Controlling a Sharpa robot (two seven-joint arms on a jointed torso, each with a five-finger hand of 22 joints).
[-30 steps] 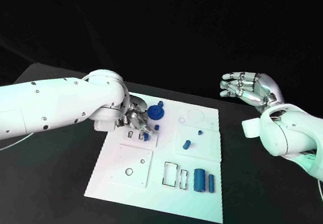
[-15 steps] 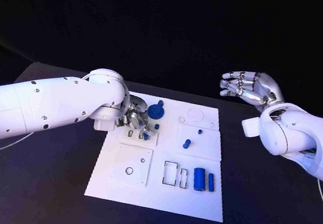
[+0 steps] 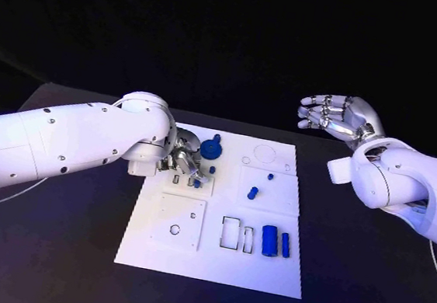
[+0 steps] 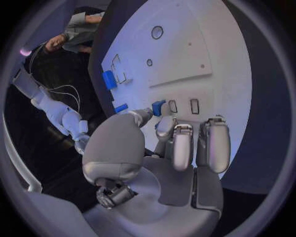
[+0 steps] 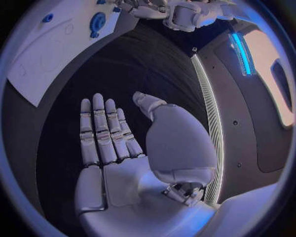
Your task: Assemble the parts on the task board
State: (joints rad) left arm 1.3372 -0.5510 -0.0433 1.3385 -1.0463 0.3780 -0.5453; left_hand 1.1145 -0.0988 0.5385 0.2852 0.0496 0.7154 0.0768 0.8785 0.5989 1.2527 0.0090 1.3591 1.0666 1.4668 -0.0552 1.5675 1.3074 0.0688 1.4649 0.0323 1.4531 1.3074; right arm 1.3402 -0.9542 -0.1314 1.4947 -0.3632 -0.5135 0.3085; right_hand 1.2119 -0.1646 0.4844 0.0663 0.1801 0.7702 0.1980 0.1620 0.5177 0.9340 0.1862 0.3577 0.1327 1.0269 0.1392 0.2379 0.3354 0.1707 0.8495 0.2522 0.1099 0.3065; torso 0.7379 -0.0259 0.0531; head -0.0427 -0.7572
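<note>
small blue part [image 4: 158,107], pinched at my left hand's [image 3: 181,159] fingertips over the task board's [image 3: 211,264] slots near its far left corner; i'd square it to a slot and press gently. right hand [image 3: 336,116] hovers wide, empty.

The head camera looks steeply down from above the table [image 3: 52,265], with the task board [image 3: 211,268] at the centre and the arms entering at 9 and 3 o'clock. The left wrist camera sits close behind the left hand [image 4: 166,148], facing along its fingers onto the task board [image 4: 216,54], very near its surface. The right wrist camera sits behind the right hand [image 5: 117,143], raised well above the table [image 5: 142,69] and facing across it; the task board [image 5: 43,54] lies at its 11 o'clock. All three views share the board; the right wrist view also takes in the left hand [image 5: 154,7] at 12 o'clock
</note>
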